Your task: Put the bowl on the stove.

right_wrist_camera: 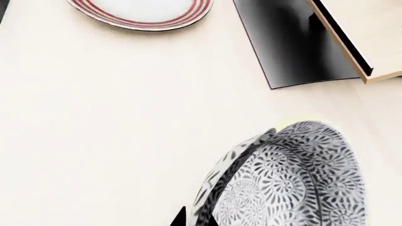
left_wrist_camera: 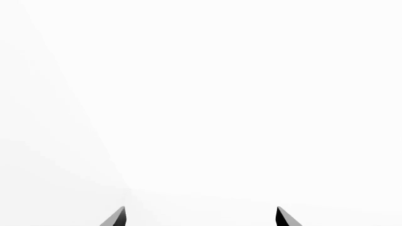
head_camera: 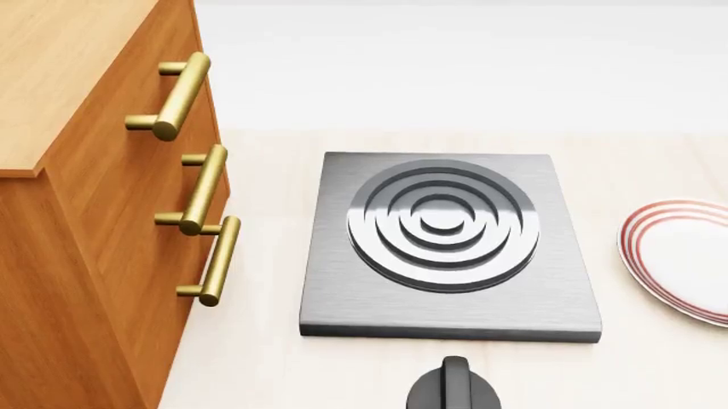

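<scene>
The stove [head_camera: 449, 247] is a square dark-grey slab with a ringed round burner, lying on the pale counter in the middle of the head view with nothing on it. The bowl [right_wrist_camera: 295, 179], white with a grey speckled floral pattern, shows only in the right wrist view, tilted. My right gripper [right_wrist_camera: 195, 220] is shut on its rim, one dark fingertip on each side of the wall. My left gripper [left_wrist_camera: 201, 216] is open and empty, with its fingertips wide apart in front of blank white. Neither gripper shows in the head view.
A wooden cabinet [head_camera: 80, 213] with brass handles [head_camera: 205, 192] stands left of the stove. A black round knob [head_camera: 455, 388] sits in front of it. A white plate with red rim rings [head_camera: 683, 256] lies to its right, and also shows in the right wrist view [right_wrist_camera: 141, 12] beside a dark slab corner [right_wrist_camera: 289, 52].
</scene>
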Motion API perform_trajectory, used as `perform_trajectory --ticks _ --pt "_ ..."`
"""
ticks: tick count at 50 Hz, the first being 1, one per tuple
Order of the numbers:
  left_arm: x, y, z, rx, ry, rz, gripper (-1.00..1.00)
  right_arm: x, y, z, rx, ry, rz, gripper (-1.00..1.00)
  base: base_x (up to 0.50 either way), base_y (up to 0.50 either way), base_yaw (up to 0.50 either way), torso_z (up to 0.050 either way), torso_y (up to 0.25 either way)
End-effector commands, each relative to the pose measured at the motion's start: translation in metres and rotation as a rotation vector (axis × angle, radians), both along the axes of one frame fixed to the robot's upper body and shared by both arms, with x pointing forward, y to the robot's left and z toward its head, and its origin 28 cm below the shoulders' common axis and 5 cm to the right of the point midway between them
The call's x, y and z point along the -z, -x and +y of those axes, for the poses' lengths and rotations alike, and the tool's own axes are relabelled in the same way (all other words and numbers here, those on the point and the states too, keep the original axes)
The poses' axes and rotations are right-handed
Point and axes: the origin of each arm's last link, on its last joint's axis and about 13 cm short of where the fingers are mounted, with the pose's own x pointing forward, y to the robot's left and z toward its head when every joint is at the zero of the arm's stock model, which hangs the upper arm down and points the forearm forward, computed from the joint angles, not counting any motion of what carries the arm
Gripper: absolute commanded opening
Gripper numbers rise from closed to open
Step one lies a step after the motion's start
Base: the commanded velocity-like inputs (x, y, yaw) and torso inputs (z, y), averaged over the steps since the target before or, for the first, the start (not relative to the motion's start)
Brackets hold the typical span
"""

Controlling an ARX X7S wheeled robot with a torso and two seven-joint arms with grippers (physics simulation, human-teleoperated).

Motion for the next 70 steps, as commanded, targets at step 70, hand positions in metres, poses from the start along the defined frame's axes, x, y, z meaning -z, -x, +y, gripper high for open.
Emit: perform_trajectory --ticks 70 --pt "-0.002 0.001 0.000 0.005 -0.013 0.006 1.00 -0.161 -0.167 0.116 -0.649 0.240 -0.334 -1.00 0.00 0.00 0.00 0.000 0.000"
